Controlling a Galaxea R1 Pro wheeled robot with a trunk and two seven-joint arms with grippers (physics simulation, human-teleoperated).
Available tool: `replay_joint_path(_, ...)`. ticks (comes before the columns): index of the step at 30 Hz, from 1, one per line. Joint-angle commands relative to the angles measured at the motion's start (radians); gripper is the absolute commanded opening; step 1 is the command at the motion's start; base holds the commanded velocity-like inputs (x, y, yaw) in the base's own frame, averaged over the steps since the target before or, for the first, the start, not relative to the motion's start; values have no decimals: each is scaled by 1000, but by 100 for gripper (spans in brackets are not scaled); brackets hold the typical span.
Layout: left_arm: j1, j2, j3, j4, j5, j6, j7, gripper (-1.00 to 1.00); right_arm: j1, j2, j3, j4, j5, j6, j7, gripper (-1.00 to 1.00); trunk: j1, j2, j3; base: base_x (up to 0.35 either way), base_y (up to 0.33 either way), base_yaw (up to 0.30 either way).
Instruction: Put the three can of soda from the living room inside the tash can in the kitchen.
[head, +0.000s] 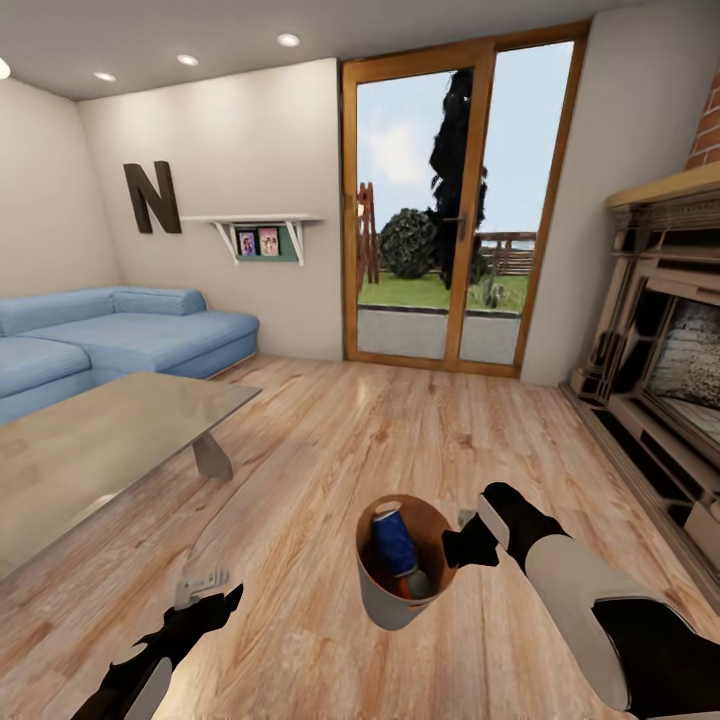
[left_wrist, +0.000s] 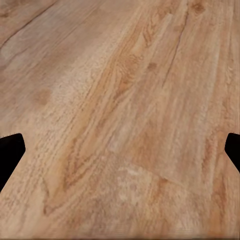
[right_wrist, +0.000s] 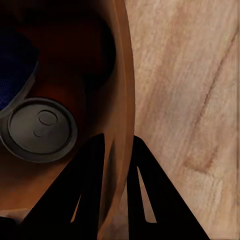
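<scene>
In the head view the tash can (head: 383, 603), pale grey outside and copper-brown inside, is low in front of me over the wood floor. My right gripper (head: 460, 547) is shut on its rim. In the right wrist view the two dark fingers (right_wrist: 90, 185) straddle the copper wall (right_wrist: 121, 75), one inside and one outside. A blue can of soda (head: 395, 540) stands tilted inside, with an orange can (head: 404, 586) under it. The right wrist view shows a grey can top (right_wrist: 40, 129) beside the blue can (right_wrist: 15, 75). My left gripper (head: 212, 590) is open over bare floor (left_wrist: 120, 125).
A glass coffee table (head: 100, 440) stands at the left, with a blue corner sofa (head: 130, 335) behind it. The brick fireplace (head: 670, 370) lines the right side. A wood-framed glass door (head: 450, 210) is ahead, and a dark letter N (head: 152, 197) hangs on the wall.
</scene>
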Motion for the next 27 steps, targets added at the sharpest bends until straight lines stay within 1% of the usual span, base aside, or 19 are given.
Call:
replay_joint_path(1,0,0,0,0,0,0,0,100,-1,0,-8,-1,-37,1,6,-100,0,0,-4,0,0,0)
replay_joint_path(21,0,-1,0,0,0,0,1,100,-1,-1,-7,-1,-37,0,6,-100,9,-5,-81,0,0,0)
replay_joint_path(26,0,-1,0,0,0,0,1,100,-1,-1,-7,-1,-37,0,7,-100,9,-5,-81,0,0,0)
replay_joint_path(27,0,-2,0,0,0,0,1,100,-1,-1,-7,-1,-37,0,7,-100,10,-5,-85,0,0,0)
